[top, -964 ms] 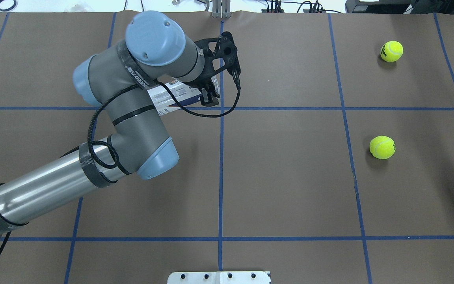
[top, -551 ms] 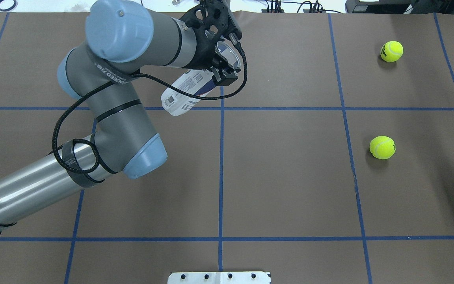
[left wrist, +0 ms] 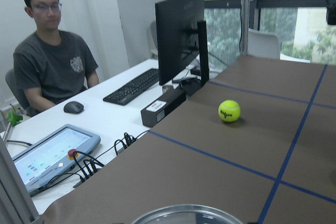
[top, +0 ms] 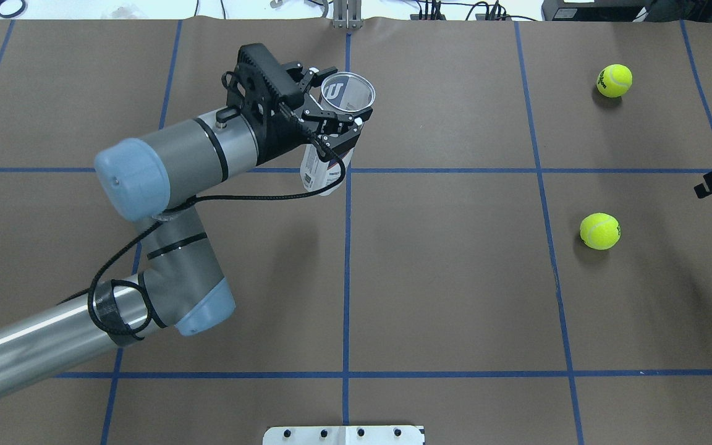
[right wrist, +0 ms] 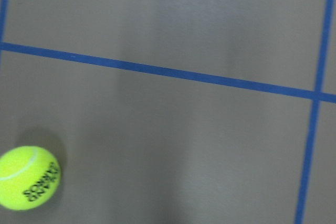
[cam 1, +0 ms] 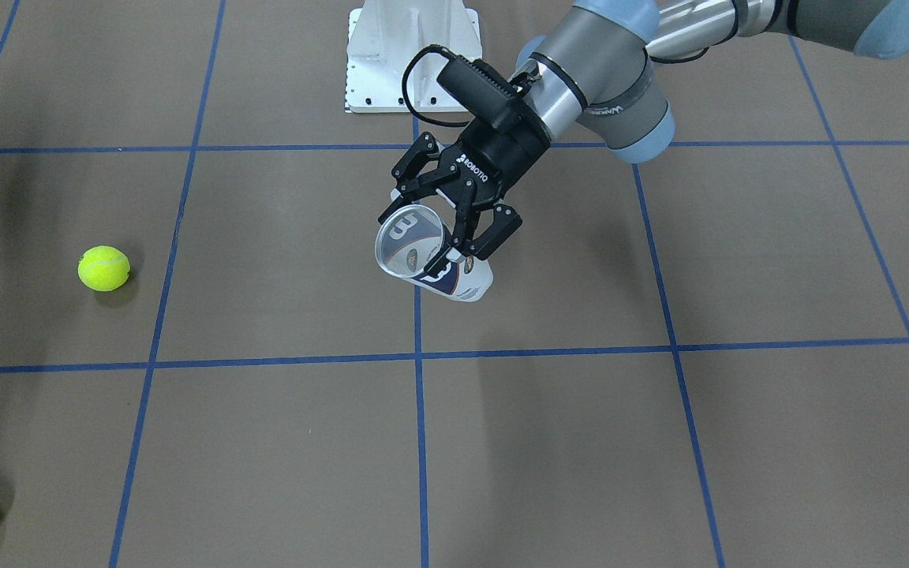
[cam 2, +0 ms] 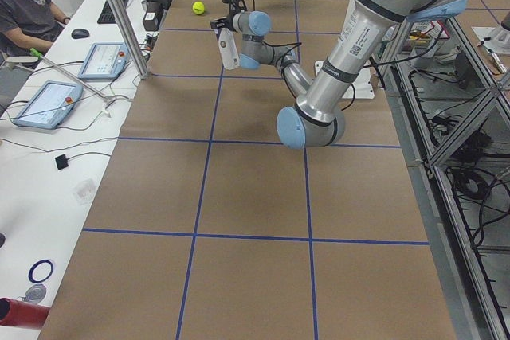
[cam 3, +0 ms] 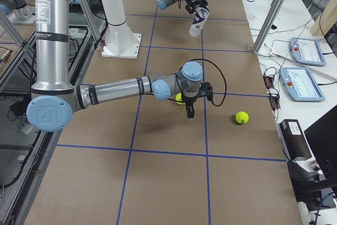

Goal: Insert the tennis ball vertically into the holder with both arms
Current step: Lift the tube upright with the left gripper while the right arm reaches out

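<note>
My left gripper [top: 336, 106] is shut on the holder [top: 325, 162], a clear can with a white and navy label. It grips the can just below the silver rim [top: 348, 91]. The holder [cam 1: 443, 272] hangs above the table, close to upright with its open mouth up. One tennis ball [top: 600, 230] lies at mid right and another tennis ball [top: 614, 80] at far right. The right gripper [cam 3: 190, 110] points down beside the nearer ball [cam 3: 179, 98]; it is open. The right wrist view shows a ball [right wrist: 29, 178] and no fingers.
The white pedestal base [cam 1: 411, 59] stands at the robot's edge of the table. Blue tape lines cross the brown table [top: 455, 278]. A person [left wrist: 50, 61] sits at a desk with a monitor [left wrist: 181, 32] and tablets beyond the table's far side.
The left arm has lifted the holder higher and turned it from lying flat to nearly upright. A black part of the right arm has come in at the overhead view's right edge.
</note>
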Controlling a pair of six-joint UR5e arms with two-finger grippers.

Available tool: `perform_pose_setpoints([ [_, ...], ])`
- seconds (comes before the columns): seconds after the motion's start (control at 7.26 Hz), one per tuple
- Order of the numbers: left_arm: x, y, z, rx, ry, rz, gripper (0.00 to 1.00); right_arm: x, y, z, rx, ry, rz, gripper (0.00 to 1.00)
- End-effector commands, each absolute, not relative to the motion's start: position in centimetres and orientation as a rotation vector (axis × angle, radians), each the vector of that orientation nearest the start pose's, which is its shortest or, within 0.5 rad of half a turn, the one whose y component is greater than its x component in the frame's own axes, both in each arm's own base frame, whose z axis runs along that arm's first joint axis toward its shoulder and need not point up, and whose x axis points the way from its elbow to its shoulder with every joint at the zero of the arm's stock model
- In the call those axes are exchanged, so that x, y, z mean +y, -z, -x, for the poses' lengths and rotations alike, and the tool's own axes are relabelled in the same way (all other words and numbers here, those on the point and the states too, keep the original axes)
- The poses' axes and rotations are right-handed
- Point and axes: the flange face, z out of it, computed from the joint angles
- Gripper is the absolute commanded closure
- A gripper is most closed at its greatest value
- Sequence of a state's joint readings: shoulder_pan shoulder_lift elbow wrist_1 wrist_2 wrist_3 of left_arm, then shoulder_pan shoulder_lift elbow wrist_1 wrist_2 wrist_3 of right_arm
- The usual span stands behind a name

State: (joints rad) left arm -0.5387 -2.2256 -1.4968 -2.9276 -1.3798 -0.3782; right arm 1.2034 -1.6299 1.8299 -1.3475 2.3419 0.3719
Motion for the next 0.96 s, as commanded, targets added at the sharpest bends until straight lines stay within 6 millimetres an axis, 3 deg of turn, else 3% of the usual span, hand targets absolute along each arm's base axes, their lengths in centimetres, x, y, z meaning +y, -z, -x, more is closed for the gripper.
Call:
perform_pose_setpoints([
  [0.0,-42.1,-19.2,-51.7,1.225,-0.066,-1.625,0.27,-44.9,-50.1,16.5,-0.893,0.152,-0.052,0.01],
  [0.14,-41.0,-19.5,-52.3,1.249,-0.053,-1.627,0.27,-44.6,-49.1,19.3,-0.892,0.133,-0.018,0.01],
  [0.41,-40.7,-19.3,-52.3,1.265,-0.046,-1.631,0.27,-44.2,-48.4,25.9,-0.797,0.088,-0.022,0.01],
  [0.55,-40.6,-19.2,-52.3,1.272,-0.043,-1.634,0.27,-44.5,-49.1,27.3,-0.764,0.078,-0.024,0.01],
  [0.83,-40.5,-19.2,-52.2,1.278,-0.039,-1.636,0.27,-45.0,-50.0,28.2,-0.745,0.077,-0.017,0.01],
])
